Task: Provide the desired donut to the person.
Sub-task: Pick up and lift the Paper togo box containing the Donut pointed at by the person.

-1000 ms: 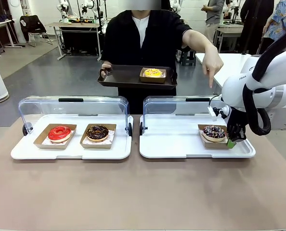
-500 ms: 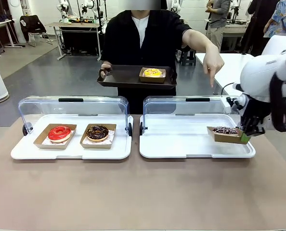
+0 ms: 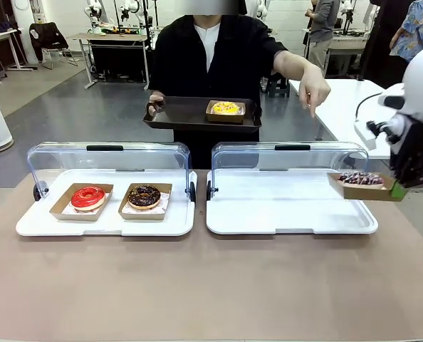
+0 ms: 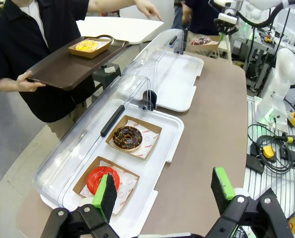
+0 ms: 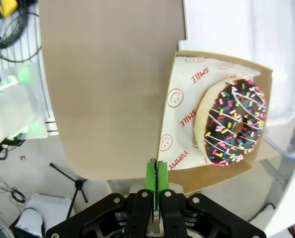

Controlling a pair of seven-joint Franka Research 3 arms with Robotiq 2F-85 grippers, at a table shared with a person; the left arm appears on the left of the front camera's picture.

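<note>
Brown cardboard tray (image 5: pixel 180 111) with a sprinkled chocolate donut (image 5: pixel 234 121) sits clamped near one corner in the right gripper (image 5: pixel 157 171). It lies level, extending toward the robot's left.

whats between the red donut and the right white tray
The chocolate donut in its cardboard box, between red donut and right white tray, in the front view.

Red donut (image 3: pixel 88 197) and chocolate donut (image 3: pixel 144 195) sit side by side in the left white case (image 3: pixel 26 224), well apart from the right gripper (image 3: pixel 400 187); the right case (image 3: pixel 268 214) lies near it, lid open.
</note>
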